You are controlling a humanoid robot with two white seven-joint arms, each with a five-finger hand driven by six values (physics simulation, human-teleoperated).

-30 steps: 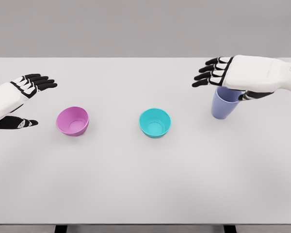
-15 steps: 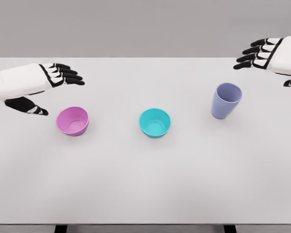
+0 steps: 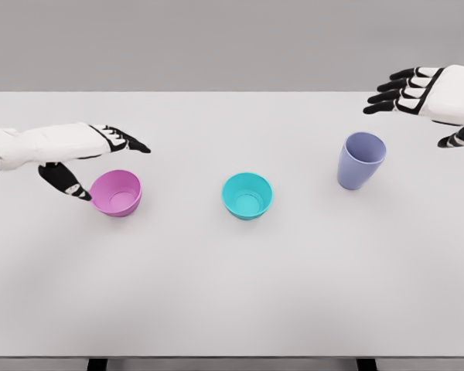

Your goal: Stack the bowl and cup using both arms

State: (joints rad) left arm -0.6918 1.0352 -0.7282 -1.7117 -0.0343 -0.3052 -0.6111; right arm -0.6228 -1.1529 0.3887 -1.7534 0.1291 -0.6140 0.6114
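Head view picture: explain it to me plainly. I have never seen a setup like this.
This is a simulator's render, seen from a camera on a humanoid robot's head, looking down at a white table. The two white arms with black fingers are the robot's own. On the table stand a pink bowl, a teal bowl and a purple cup, all apart. The left robot hand reaches over the pink bowl, fingers open around it. The right robot hand hovers open, beyond and to the right of the cup. Nothing is held.

You've got two white-shelled arms. Left hand [image 3: 85, 151] and right hand [image 3: 425, 93]: white backs, black fingers banded with white segment plates. Dark joint ring on the left forearm.
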